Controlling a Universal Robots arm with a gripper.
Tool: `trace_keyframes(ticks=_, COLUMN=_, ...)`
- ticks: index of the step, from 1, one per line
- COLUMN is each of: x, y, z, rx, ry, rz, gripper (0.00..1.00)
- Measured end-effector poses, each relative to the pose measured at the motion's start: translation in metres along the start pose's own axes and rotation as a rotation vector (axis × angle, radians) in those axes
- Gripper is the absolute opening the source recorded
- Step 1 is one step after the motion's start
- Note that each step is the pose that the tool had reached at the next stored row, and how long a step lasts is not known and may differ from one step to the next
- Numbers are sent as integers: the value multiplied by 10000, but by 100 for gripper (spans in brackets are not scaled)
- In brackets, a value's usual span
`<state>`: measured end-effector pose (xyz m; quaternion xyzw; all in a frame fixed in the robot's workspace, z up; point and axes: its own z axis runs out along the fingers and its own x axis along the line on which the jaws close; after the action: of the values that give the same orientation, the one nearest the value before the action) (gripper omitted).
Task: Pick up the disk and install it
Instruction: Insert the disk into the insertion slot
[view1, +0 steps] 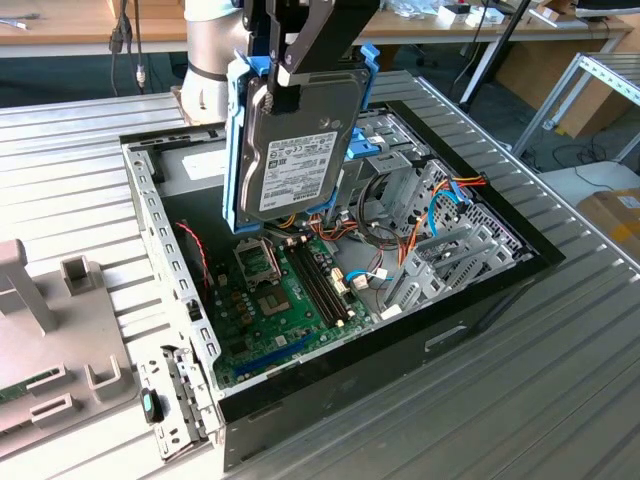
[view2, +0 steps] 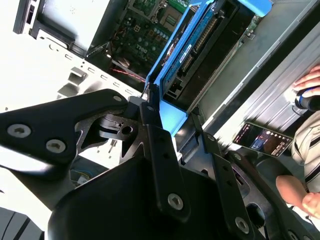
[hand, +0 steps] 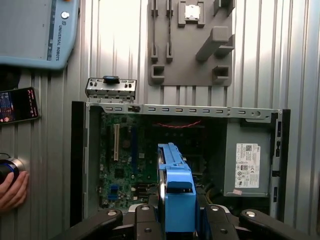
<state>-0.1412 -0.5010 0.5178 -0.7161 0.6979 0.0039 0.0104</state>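
We see the ribbed metal table (view1: 560, 380) bearing the open computer case (view1: 330, 385). The disk (view1: 300, 150) hangs on edge above the case, toward its twelve o'clock in the exterior view. It is clear of the motherboard (view1: 270, 300) below. The gripper (view1: 287, 92) pinches the disk's upper end, with one finger lying across the labelled face.

We judge the step in hand to be carrying the disk over to the silver drive cage (view1: 425, 195), which sits at about three o'clock from the disk. To do it well, we think the pinch should stay firm and the disk plumb, so the blue carrier's rails meet the cage squarely. It should also pass high enough to clear the loose cables (view1: 400, 235) at about four o'clock.

The exterior view gives us the label, the disk's height over the board, and the cage. The first wrist view looks down the disk's (hand: 177, 192) blue edge between the fingers (hand: 145, 222). It adds the teach pendant (hand: 30, 30), a grey fixture plate (hand: 192, 45), the power supply (hand: 247, 165), a phone (hand: 17, 105) and a person's hand (hand: 12, 187). The second wrist view offers the disk's (view2: 200, 45) unlabelled side, with its connector edge, seated between the gripper's (view2: 172, 115) black links.
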Motion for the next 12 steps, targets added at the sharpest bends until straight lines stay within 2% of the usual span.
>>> trace_keyframes(ticks=1, x=4, y=-6, z=3, rx=0, ry=1, rz=1, gripper=37)
trace_keyframes(ticks=3, x=8, y=-61, z=8, rx=0, ry=7, rz=0, gripper=37)
trace_keyframes(ticks=6, x=12, y=-155, z=13, rx=-1, ry=12, rz=1, gripper=37)
trace_keyframes(ticks=7, x=13, y=-207, z=15, rx=0, ry=11, rz=0, gripper=37)
trace_keyframes(ticks=12, x=17, y=-302, z=18, rx=0, ry=11, rz=0, gripper=37)
